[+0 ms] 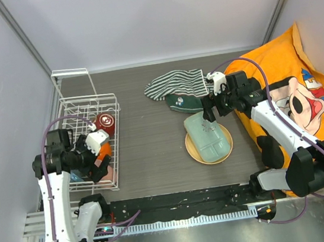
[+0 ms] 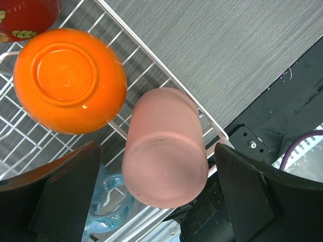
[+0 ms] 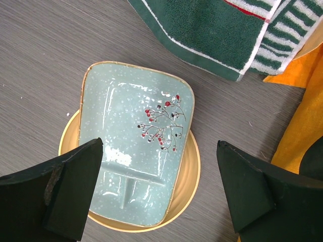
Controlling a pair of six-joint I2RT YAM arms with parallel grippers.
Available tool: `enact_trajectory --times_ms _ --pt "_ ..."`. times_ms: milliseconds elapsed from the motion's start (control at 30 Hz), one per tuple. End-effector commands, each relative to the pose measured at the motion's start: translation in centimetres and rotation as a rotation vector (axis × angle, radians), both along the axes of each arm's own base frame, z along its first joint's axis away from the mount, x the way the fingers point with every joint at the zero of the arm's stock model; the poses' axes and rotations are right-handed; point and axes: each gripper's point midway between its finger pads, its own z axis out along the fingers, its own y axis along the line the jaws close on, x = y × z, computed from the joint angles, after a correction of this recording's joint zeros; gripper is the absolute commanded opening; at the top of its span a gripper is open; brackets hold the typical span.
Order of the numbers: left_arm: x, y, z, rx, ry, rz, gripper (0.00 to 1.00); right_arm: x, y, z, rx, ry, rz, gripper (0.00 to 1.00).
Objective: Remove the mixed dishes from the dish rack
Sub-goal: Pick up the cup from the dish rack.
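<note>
The left gripper (image 2: 156, 196) is spread wide, its two blunt black fingers (image 2: 65, 194) standing on either side of a matte pink cylindrical cup (image 2: 164, 148). They flank the cup without closing on it, and no contact shows. The cup's flat base faces the wrist camera, with a faint ring scored around it. It sits in the near corner of the white wire-grid dish rack (image 2: 174, 80). Just beside it in the rack is a glossy orange bowl (image 2: 68, 80), turned upside down so its round foot ring shows. A shiny dark red bowl (image 2: 25, 17) with a leaf pattern lies beyond that. A pale blue glassy loop (image 2: 108, 212) peeks out below the cup; what it belongs to cannot be told.

The right gripper (image 3: 159, 191) is equally wide apart and grips nothing. It hovers over a pale green speckled rectangular divided tray (image 3: 136, 146) with rounded corners, a glazed finish and a sprig of red berries painted on it. The tray rests on a tan round plate (image 3: 187, 176). The plate sits on the grey wood-grain table (image 3: 40, 60), well apart from the rack. A green-and-white striped terry cloth (image 3: 217, 30) lies crumpled just beyond. A bright orange cartoon-print fabric (image 1: 308, 96) fills the table's right side.
</note>
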Motion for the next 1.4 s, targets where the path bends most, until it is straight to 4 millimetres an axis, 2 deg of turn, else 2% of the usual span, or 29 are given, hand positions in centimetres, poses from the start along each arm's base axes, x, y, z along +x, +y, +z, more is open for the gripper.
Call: enact_trajectory --times_ms 0,167,267,367,433,733,833,900,967,1033,1233,1367 --pt "-6.1 -0.4 -1.3 -0.010 0.240 0.000 0.97 0.3 0.1 0.5 -0.009 -0.029 0.008 0.99" --pt "-6.0 -0.3 -1.6 -0.007 0.251 0.001 0.91 0.3 0.1 0.5 -0.010 -0.028 0.008 0.99" --pt "-6.1 -0.3 -1.6 -0.005 0.257 -0.004 0.84 0.3 0.0 0.4 -0.012 -0.026 0.008 0.99" --pt "-6.1 -0.4 -1.4 -0.008 0.254 -0.009 0.73 0.2 0.0 0.2 -0.016 -0.022 0.008 0.99" --pt "-6.2 -0.5 -1.1 -0.012 0.249 -0.016 0.71 0.3 -0.1 0.3 -0.015 -0.025 0.006 0.99" --pt "-6.0 -1.2 0.9 -0.050 0.228 -0.046 0.43 0.3 -0.1 0.1 -0.021 -0.019 0.006 0.99" --pt "-5.6 -1.1 1.7 -0.043 0.204 -0.043 0.30 0.4 -0.1 0.2 -0.021 -0.024 0.005 0.99" --pt "-5.3 -1.0 2.2 -0.035 0.183 -0.042 0.26 0.4 -0.2 0.1 -0.023 -0.020 0.004 0.99" --pt "-5.1 -0.8 2.8 -0.026 0.163 -0.033 0.14 0.3 -0.2 -0.1 -0.024 -0.016 0.004 0.99" --pt "-4.8 -0.7 3.5 -0.022 0.139 -0.029 0.09 0.4 -0.1 -0.1 -0.025 -0.015 0.007 0.99" --pt "-3.9 -1.1 5.5 -0.039 0.075 -0.024 0.00 0.4 -0.2 -0.4 -0.032 -0.008 0.006 0.99" --pt "-3.3 -2.1 7.4 -0.095 0.017 -0.040 0.00 0.5 -0.1 -0.4 -0.031 -0.004 0.008 0.99"
